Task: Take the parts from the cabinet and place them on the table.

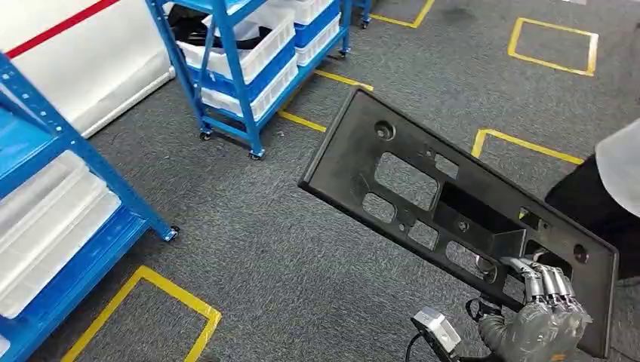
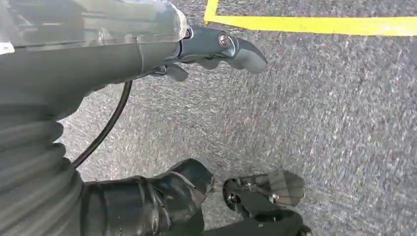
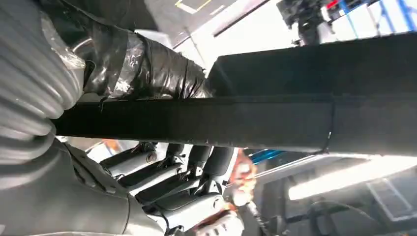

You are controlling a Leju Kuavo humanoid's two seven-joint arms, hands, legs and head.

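A long black plastic panel [image 1: 423, 181] with several cut-outs hangs tilted over the carpet in the head view. My right hand [image 1: 540, 320] grips it by its near right end, fingers hooked over the panel's edge. In the right wrist view the panel's dark edge [image 3: 246, 123] runs across the picture, with the fingers [image 3: 187, 169] on one side and the taped thumb [image 3: 142, 69] on the other. My left hand [image 2: 98, 64] hangs above the grey carpet, its fingers [image 2: 236, 49] apart and holding nothing.
A blue wheeled rack [image 1: 249, 53] with white bins stands at the back. Another blue rack [image 1: 60, 188] is close on the left. Yellow tape outlines [image 1: 151, 302] mark the carpet. A person [image 1: 611, 188] stands at the right edge, just behind the panel.
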